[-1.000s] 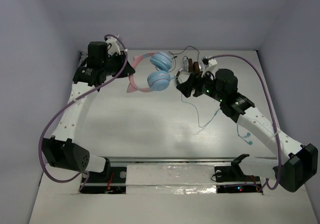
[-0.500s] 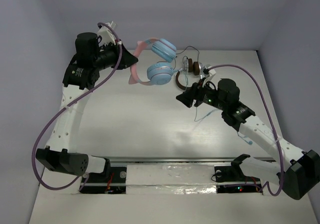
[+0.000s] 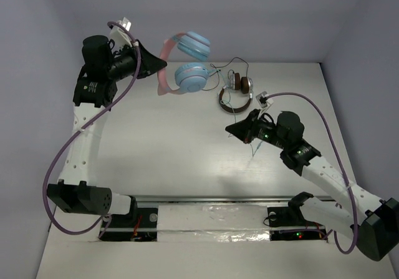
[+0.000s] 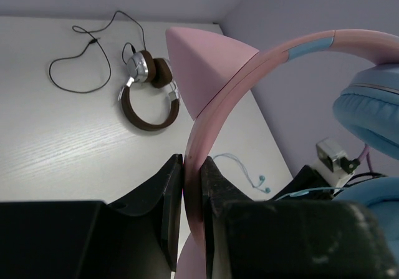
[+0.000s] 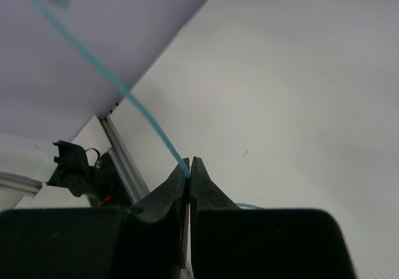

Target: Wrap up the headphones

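A pale table [image 3: 162, 148] is seen from above, with both arms mounted at its near edge. The left arm [image 3: 81, 135] is stretched up along the left side toward the far corner, and the right arm [image 3: 324, 174] is reached in low from the near right toward the middle.

The headphones [image 3: 190, 76] are held in the air above the far left part of the table, clear of its surface. Their two round light blue cups are stacked one above the other, and the pink headband [image 4: 218, 98], with a pointed pink ear on it, is turned toward the left arm. A second pair, the brown headphones [image 3: 235, 92], is laid flat on the table near the far edge, just right of the lifted pair, with a dark cable [image 4: 92, 39] curled beside it.

The left gripper [image 4: 192, 166] is clamped on the pink headband, one finger on each side of the band. The right gripper [image 5: 189, 165] is closed tight on the thin light blue cable [image 5: 124, 92], which is pinched at the very fingertips and is drawn upward from them in a straight, taut line. In the left wrist view, a loose stretch of this cable is seen lying on the table near the right arm.
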`<state>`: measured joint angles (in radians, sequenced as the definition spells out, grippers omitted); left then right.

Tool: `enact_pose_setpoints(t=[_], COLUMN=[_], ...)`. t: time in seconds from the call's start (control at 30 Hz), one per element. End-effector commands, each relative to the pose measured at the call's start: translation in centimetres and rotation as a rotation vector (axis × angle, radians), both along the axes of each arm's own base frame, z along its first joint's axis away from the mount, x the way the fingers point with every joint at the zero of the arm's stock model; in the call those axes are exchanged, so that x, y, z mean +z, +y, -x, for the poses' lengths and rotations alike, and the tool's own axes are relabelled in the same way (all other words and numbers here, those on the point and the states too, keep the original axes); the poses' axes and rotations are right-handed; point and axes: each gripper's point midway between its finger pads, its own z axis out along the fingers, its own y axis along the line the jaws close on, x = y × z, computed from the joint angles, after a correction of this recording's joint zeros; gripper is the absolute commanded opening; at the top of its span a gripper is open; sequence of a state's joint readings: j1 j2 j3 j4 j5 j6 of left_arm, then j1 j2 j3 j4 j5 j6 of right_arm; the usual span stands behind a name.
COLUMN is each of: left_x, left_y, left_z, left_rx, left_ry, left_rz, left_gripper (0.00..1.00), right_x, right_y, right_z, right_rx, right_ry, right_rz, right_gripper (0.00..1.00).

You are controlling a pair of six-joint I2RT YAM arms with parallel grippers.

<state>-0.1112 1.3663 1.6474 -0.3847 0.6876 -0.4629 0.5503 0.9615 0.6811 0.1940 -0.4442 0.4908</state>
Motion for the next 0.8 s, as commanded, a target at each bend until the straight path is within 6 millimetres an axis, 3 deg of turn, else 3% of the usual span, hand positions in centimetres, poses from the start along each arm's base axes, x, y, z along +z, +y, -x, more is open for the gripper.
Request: enact_pose_setpoints(t=[0.0, 0.1, 0.2, 0.3, 0.33, 0.4, 0.43, 0.47, 0.5, 0.53, 0.63, 0.67, 0.73, 0.77], left_x=[5.6, 4.3, 1.4, -2.1, -4.8, -6.6, -7.6, -9.6, -10.3, -10.8, -13.4, -14.5, -16.1, -17.4], left_y=[0.7, 3.0, 5.8, 7.1, 7.4, 8.1, 8.2, 8.3, 8.3, 8.3, 7.8, 7.4, 7.0, 6.2], left_z=[0.2, -2.1, -4.3, -4.6, -4.5, -3.9, -3.7, -3.3, -3.1, -2.6, -1.8, -1.4, -1.0, -0.3], left_rx=[0.005, 0.104, 0.273, 0.338, 0.347, 0.385, 0.382, 0.383, 0.379, 0.374, 0.338, 0.317, 0.294, 0.258], left_ry=[-0.148, -0.123, -0.093, -0.032, 0.014, 0.035, 0.048, 0.089, 0.1, 0.108, 0.159, 0.176, 0.21, 0.241], left_rz=[0.112, 0.115, 0.032, -0.033, -0.064, -0.096, -0.112, -0.127, -0.133, -0.139, -0.178, -0.196, -0.217, -0.225], left_gripper=[0.0, 0.0, 0.0, 0.0, 0.0, 0.0, 0.0, 0.0, 0.0, 0.0, 0.0, 0.0, 0.0, 0.0], right_x=[0.4, -1.7, -2.6, -1.1, -0.1, 1.7, 4.6, 5.9, 6.3, 9.3, 12.7, 15.1, 17.1, 19.6], right_y=[0.4, -0.1, -1.5, -3.6, -4.0, -5.4, -5.8, -6.2, -6.8, -7.0, -7.1, -7.3, -7.7, -8.0], right_z=[0.6, 0.1, -0.9, -2.3, -2.8, -4.5, -5.4, -6.0, -7.2, -7.6, -8.2, -8.0, -8.2, -7.9], right_rx=[0.03, -0.016, -0.123, -0.274, -0.313, -0.425, -0.469, -0.501, -0.558, -0.58, -0.591, -0.595, -0.607, -0.613], right_ry=[-0.005, 0.075, 0.119, 0.109, 0.095, 0.056, 0.006, -0.014, -0.027, -0.076, -0.161, -0.206, -0.274, -0.324], right_rz=[-0.034, 0.023, 0.076, 0.098, 0.091, 0.098, 0.076, 0.078, 0.109, 0.073, 0.055, 0.031, 0.049, 0.031], right_gripper=[0.0, 0.0, 0.0, 0.0, 0.0, 0.0, 0.0, 0.0, 0.0, 0.0, 0.0, 0.0, 0.0, 0.0])
